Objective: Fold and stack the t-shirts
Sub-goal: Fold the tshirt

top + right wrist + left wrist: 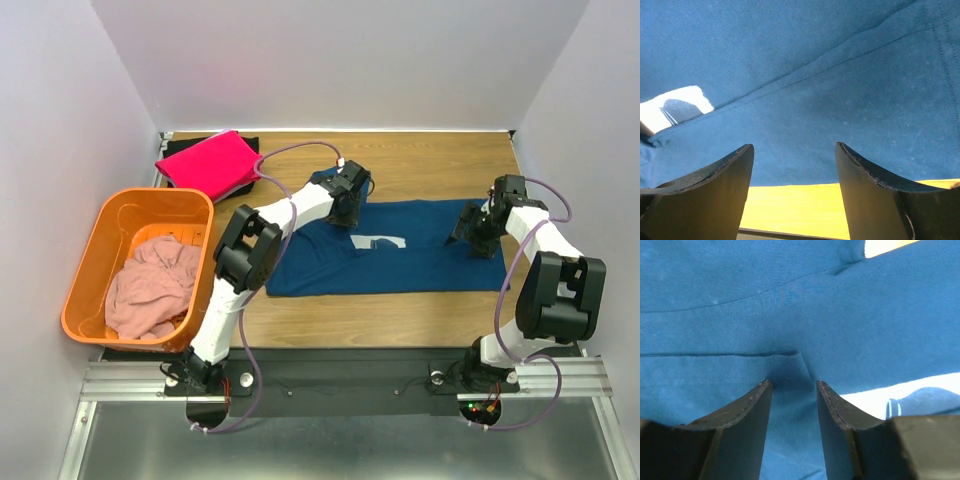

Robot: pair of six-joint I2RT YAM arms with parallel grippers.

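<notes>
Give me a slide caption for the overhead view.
Left end effector and right end effector over the spread navy t-shirt; pale pink shirt lies in the orange basket.

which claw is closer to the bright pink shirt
Left. Left claw is on the navy shirt near the bright pink shirt; right claw is farther right.

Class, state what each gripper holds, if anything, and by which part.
Left gripper straddles a pucker in the navy t-shirt near its far edge; grip cannot be told. Right gripper holds nothing, open.
</notes>
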